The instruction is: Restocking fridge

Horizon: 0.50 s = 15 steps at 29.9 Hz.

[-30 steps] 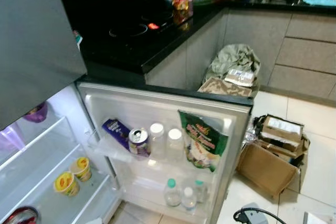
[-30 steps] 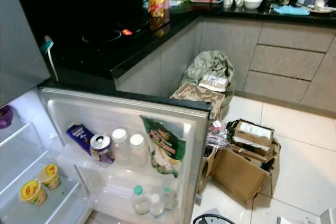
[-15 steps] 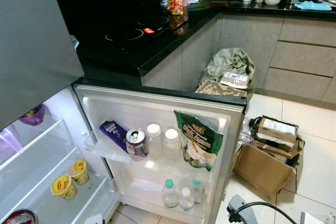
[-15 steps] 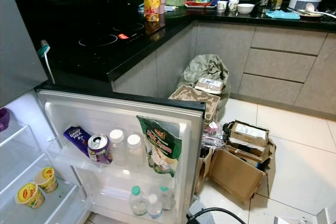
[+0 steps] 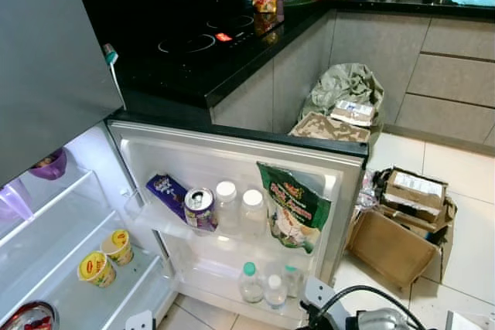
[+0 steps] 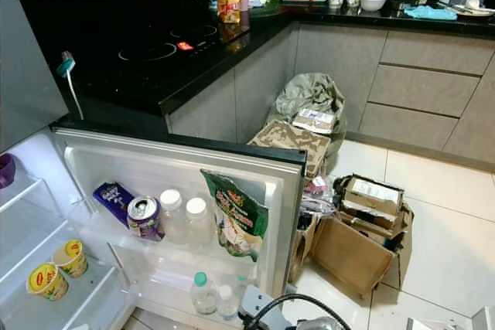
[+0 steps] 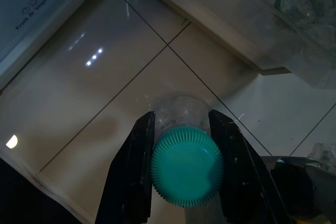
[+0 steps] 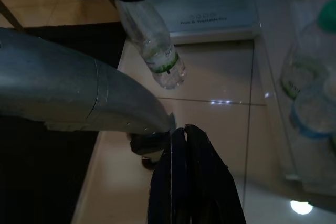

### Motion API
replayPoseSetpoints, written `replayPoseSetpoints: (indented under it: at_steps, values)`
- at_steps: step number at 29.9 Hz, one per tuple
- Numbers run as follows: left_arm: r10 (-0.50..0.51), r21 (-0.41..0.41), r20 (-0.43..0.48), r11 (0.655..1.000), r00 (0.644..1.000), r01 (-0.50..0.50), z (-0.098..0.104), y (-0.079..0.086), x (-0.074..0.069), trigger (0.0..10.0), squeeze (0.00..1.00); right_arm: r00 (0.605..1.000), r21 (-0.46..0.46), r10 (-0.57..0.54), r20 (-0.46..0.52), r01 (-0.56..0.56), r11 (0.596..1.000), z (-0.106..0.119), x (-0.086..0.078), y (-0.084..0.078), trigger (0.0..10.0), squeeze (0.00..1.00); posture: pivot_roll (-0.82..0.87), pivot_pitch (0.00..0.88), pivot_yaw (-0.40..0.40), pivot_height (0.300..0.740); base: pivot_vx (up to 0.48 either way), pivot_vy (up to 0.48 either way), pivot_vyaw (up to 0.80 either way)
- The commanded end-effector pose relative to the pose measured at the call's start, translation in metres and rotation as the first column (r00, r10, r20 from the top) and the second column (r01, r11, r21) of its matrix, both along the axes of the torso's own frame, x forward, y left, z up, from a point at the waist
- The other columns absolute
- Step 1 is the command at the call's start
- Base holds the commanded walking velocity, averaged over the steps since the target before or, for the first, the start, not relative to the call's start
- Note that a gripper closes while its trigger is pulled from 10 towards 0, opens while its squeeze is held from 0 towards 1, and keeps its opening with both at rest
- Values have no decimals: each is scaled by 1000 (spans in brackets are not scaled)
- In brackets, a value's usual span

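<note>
My left gripper (image 7: 181,123) is shut on a clear plastic bottle with a teal cap (image 7: 186,167), held neck up over the pale floor tiles. In the right wrist view the same bottle (image 8: 155,45) hangs beside the silver left arm (image 8: 68,90). My right gripper (image 8: 184,132) is shut on nothing, low above the floor by the fridge. The fridge door (image 5: 232,152) stands open. Its upper shelf holds a chocolate bar (image 5: 166,189), a can (image 5: 201,206), two white-capped bottles (image 5: 227,205) and a green snack bag (image 5: 294,206). Its lower shelf holds water bottles (image 5: 251,282).
Yellow cups (image 5: 97,267) sit on a shelf inside the fridge. A black counter (image 5: 201,59) runs behind the door. A stuffed bag (image 5: 344,94) and open cardboard boxes (image 5: 402,222) stand on the floor to the right. A silver arm part with a black cable (image 5: 363,318) shows at the bottom edge.
The head camera has shifted slightly. The silver arm part with its cable has risen further into view at the bottom edge. The fridge contents have not moved.
</note>
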<state>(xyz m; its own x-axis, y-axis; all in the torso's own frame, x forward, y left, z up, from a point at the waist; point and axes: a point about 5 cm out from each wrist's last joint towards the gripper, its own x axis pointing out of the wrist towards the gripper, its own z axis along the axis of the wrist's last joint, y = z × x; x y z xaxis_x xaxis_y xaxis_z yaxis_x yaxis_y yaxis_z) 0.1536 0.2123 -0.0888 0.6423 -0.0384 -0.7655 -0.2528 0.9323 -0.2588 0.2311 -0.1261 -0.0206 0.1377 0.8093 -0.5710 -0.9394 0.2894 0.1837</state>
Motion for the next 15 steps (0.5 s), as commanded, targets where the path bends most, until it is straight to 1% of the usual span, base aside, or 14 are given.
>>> replayPoseSetpoints:
  at_steps: [1, 4, 8, 15]
  values:
    - [-26, 33, 7, 999, 1000, 26, 2, 7, 0, 10000, 0, 999, -5, 21, 33, -21, 1000, 3, 4, 6, 10000, 0, -93, 34, 41, 740, 0, -480, 0]
    - [-31, 37, 7, 999, 1000, 30, 2, 8, 0, 10000, 0, 999, -7, 17, 44, -17, 1000, 4, 5, 7, 10000, 0, -93, 34, 41, 740, 0, -480, 0]
    - [16, 12, 12, 1000, 1000, -16, 2, 7, 0, 10000, 0, 997, -34, -21, 74, 24, 999, 3, 9, 9, 10000, 0, -89, 33, 38, 740, 0, -384, 0]
    - [17, 25, 4, 1000, 1000, -17, 1, 6, 0, 10000, 0, 998, -43, -3, 69, 6, 999, 2, 6, 9, 10000, 0, -90, 32, 35, 740, 0, 0, 0]
